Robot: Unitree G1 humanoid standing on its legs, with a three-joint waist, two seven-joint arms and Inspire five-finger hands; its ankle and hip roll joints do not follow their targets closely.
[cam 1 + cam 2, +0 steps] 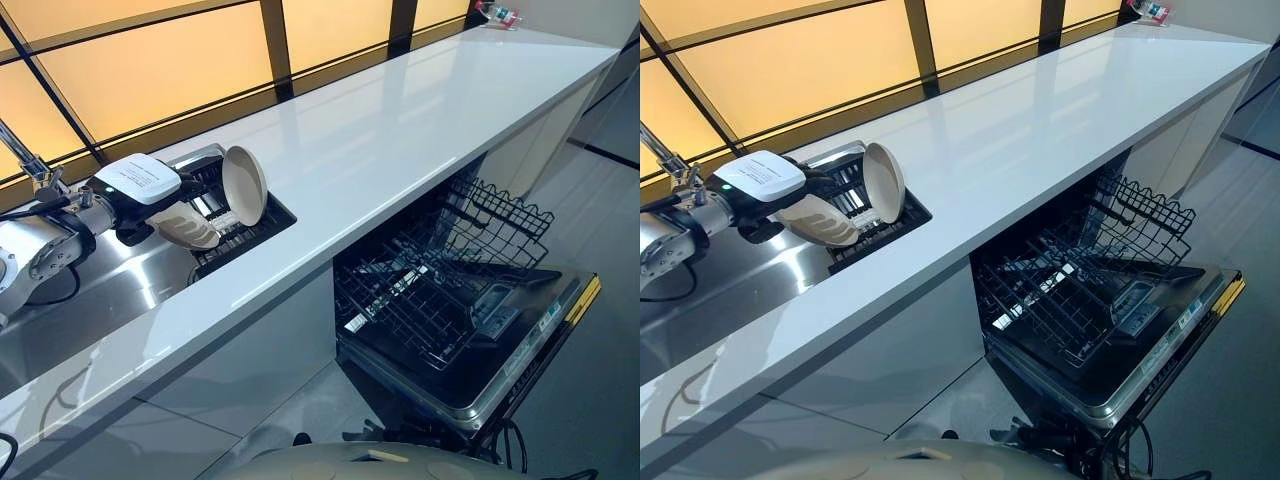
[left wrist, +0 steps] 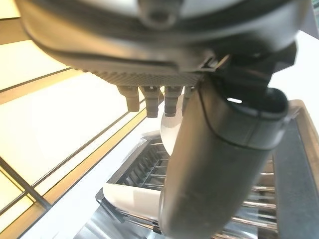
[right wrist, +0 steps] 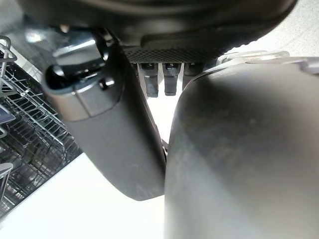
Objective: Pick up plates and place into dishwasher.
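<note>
A tilted plate (image 1: 186,225) in the drying rack (image 1: 245,235) is reached by the left hand (image 1: 140,190), whose fingers are spread nearly fully open; glazed, stiff and breakable, it is best taken by the rim.

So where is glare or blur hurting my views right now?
Left eye view: window reflections glare on the white countertop; plates and dishwasher rack read clearly. Left wrist view: left hand blurs close up. Right wrist view: right hand likewise.

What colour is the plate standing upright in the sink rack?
Cream, plain round plate; clearest in the left eye view.
</note>
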